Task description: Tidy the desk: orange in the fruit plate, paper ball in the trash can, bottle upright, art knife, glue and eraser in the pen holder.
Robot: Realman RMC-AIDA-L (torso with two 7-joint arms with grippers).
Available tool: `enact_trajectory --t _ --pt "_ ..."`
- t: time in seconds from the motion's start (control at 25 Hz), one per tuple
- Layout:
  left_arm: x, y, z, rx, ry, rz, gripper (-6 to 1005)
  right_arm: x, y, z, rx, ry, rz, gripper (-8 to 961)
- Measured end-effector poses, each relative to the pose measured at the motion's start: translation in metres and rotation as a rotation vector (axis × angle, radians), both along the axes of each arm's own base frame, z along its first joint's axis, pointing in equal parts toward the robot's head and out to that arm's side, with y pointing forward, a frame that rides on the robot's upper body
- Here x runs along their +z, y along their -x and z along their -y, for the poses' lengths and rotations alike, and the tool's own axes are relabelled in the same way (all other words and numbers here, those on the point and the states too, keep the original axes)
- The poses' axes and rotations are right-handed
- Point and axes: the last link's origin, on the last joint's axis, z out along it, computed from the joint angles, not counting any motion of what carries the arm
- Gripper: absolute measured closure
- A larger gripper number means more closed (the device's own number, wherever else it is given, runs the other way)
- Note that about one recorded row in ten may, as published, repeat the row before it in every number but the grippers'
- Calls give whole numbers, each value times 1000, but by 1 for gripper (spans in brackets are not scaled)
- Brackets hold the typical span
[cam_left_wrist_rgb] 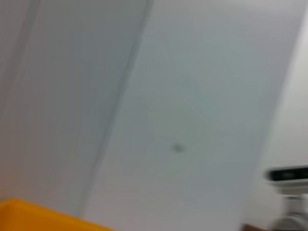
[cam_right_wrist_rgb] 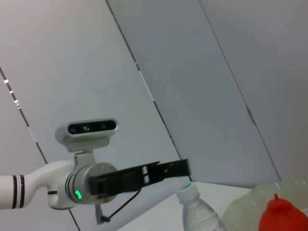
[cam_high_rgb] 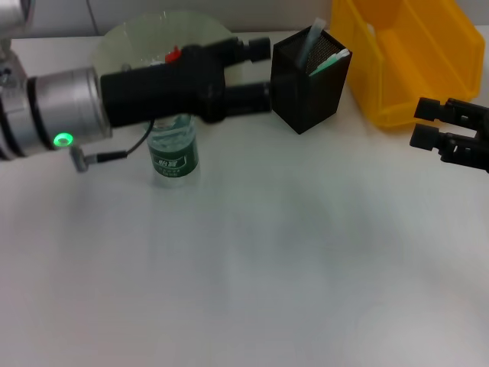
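The bottle [cam_high_rgb: 174,153] stands upright on the table under my left arm; its white cap [cam_right_wrist_rgb: 187,190] shows in the right wrist view. Behind the arm lies the pale-green fruit plate [cam_high_rgb: 153,34] with the orange in it, and both plate [cam_right_wrist_rgb: 250,209] and orange [cam_right_wrist_rgb: 281,216] also appear in the right wrist view. My left gripper [cam_high_rgb: 263,73] is open and empty, just left of the black mesh pen holder [cam_high_rgb: 309,84], which holds a green-and-white tool [cam_high_rgb: 330,61]. My right gripper [cam_high_rgb: 419,124] hangs open in front of the yellow trash can [cam_high_rgb: 412,53]. Paper ball and eraser are out of view.
The trash can's corner [cam_left_wrist_rgb: 38,216] shows in the left wrist view against a plain wall. The white table [cam_high_rgb: 244,267] stretches toward the front. The robot's left wrist camera [cam_right_wrist_rgb: 86,129] is visible on my left arm.
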Motion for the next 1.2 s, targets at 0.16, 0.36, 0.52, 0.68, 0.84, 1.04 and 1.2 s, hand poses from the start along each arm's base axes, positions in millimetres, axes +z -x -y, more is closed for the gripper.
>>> enact_trajectory --t 0.16,0.36,0.52,0.68,0.84,1.04,1.2 --pt "-1 6 20 -46 33 41 154 0 9 -6 53 26 30 209" --pt "-9 24 40 -14 27 62 153 -8 18 -15 87 78 73 209" --pt "-14 30 43 4 32 61 153 -11 24 -21 95 97 89 210" --pt "-15 30 43 5 32 60 153 -10 24 -21 94 95 88 210" --pt "-15 31 43 5 23 54 153 -11 25 -21 94 95 87 210" --pt "-15 33 43 10 21 51 153 -14 26 -21 95 99 80 210" --pt "-15 34 44 13 21 51 153 -16 27 -20 96 102 75 209"
